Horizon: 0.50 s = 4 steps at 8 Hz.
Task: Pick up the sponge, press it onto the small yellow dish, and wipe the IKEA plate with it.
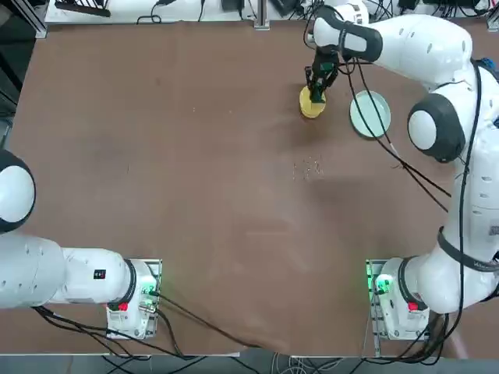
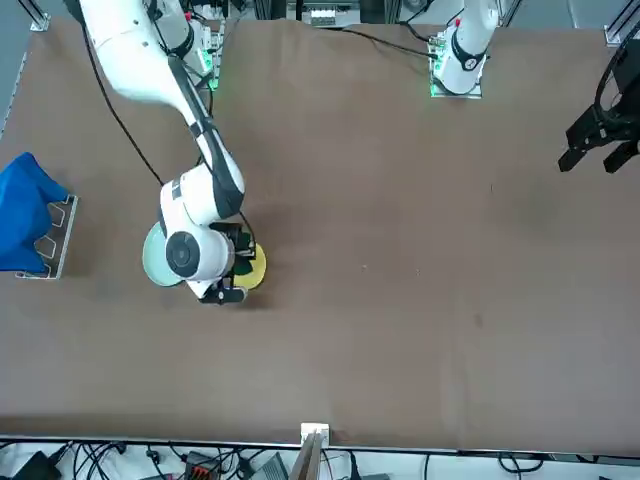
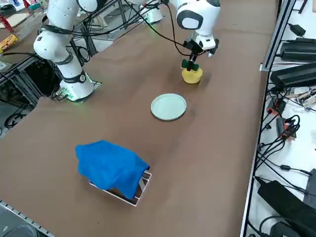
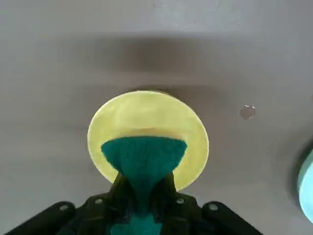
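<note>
Sponge [image 4: 143, 159] pinched tight in right claw [image 4: 142, 196], above yellow dish [image 4: 193, 132] at table's [image 1: 195, 171] far side. Pickup done, no pressing under way by the look; plate [image 1: 369, 114] just beside, not yet wiped.

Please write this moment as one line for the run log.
right hand: shut on sponge | sponge: over yellow dish, contact unclear | pale plate: beside dish, not yet wiped | step: holding sponge above dish

no readable text, no labels, no brand marks, no numbers anywhere
</note>
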Available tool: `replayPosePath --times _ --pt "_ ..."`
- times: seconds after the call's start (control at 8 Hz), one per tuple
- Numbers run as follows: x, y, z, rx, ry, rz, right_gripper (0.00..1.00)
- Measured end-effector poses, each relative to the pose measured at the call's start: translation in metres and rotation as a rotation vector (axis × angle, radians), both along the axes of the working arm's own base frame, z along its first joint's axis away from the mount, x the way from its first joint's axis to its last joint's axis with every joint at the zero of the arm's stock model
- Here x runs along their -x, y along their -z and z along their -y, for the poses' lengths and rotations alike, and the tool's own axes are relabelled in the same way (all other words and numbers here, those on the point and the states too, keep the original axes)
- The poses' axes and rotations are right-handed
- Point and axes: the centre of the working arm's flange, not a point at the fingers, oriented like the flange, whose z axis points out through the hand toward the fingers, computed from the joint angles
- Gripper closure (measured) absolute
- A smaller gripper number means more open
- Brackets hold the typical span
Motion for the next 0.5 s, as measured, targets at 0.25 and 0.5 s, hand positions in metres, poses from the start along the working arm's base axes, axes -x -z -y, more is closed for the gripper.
replayPosePath --times 0.25,0.5 --pt "0.003 0.025 -0.003 0.005 -0.003 -0.027 0.78" --pt "0.005 0.036 -0.005 0.005 -0.006 -0.039 0.78"
